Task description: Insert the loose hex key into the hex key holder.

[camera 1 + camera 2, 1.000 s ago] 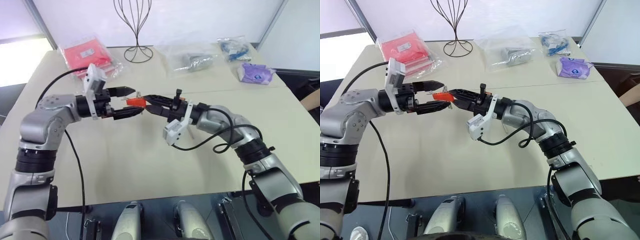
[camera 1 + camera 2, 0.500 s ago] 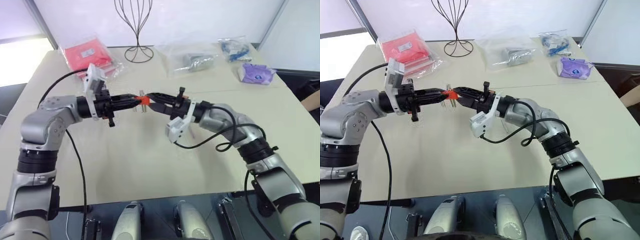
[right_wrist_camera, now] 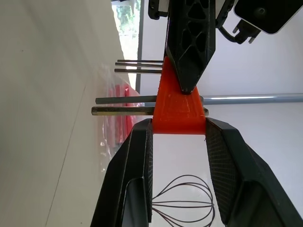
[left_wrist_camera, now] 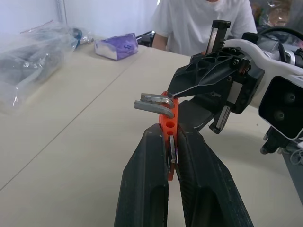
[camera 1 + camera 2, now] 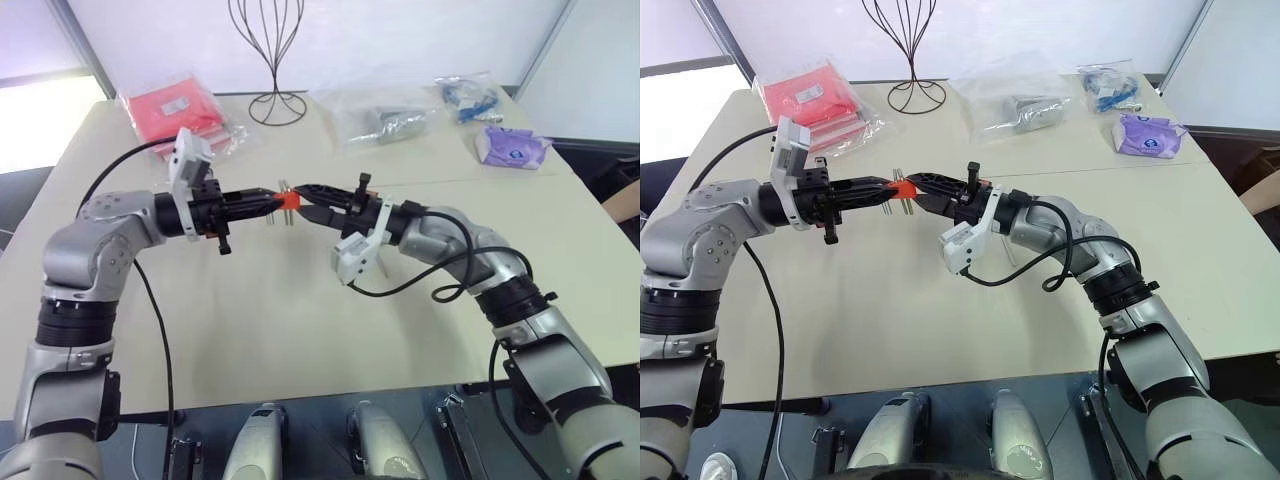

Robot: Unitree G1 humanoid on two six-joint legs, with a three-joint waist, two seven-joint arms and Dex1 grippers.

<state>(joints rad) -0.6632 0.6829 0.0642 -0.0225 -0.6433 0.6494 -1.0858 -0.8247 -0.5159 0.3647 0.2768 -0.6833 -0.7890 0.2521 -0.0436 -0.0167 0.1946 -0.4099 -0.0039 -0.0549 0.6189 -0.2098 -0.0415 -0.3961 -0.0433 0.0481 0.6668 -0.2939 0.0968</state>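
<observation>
The hex key holder [image 3: 179,105], a small, stiff, light orange block bristling with thin keys, hangs above the table [image 5: 300,330] clamped endwise between the right gripper [image 3: 179,130] and the pressed-together left gripper [image 4: 171,142], and looks safest held by its flat plastic faces; I cannot tell where the loose hex key is.

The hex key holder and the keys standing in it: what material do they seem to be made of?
The hex key holder looks like orange-red plastic, matt, with fine ridged lines across its face, possibly printed. The hex keys in it look like grey metal: thin straight rods with a dull sheen, bent ends glinting in the left wrist view.
</observation>
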